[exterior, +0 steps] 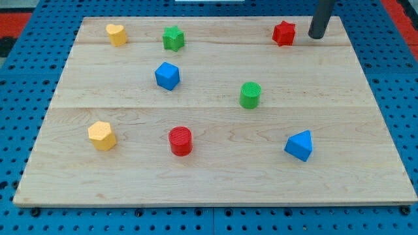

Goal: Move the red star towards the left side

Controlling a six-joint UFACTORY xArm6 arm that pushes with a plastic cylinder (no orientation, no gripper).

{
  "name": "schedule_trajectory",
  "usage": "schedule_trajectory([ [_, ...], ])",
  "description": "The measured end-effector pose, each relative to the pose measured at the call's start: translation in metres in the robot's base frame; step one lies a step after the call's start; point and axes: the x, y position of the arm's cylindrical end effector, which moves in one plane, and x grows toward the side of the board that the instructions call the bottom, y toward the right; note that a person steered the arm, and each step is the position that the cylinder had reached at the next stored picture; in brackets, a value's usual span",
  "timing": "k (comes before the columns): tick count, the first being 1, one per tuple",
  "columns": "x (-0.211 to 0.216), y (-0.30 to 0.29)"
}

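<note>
Just left of my tip [316,37], near the view's top: the red star [283,33], not yet touched.
No claw here, only a bare rod; lined up, I judge; next, push leftward along the worktop [215,176], toward the green star [173,38].

Rod [322,16] cut off at view's top.

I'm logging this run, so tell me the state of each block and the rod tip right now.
Red star: view's top right, untouched.
My tip: just right of the red star, a small gap between.
Green star: top, alone.
Yellow block: top left.
Blue cube: upright.
Green cylinder: standing.
Red cylinder: standing.
Yellow hexagon block: bottom left.
Blue wedge: bottom right.
</note>
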Motion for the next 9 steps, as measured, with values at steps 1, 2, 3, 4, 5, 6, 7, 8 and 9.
schedule_trajectory([
  [1, 0.0, 0.0],
  [2, -0.007, -0.002],
  [3, -0.017, -0.022],
  [4, -0.017, -0.022],
  [5, -0.015, -0.04],
  [6, -0.015, -0.058],
  [7, -0.015, -0.058],
  [8, -0.041, -0.068],
  [9, -0.057, -0.103],
])
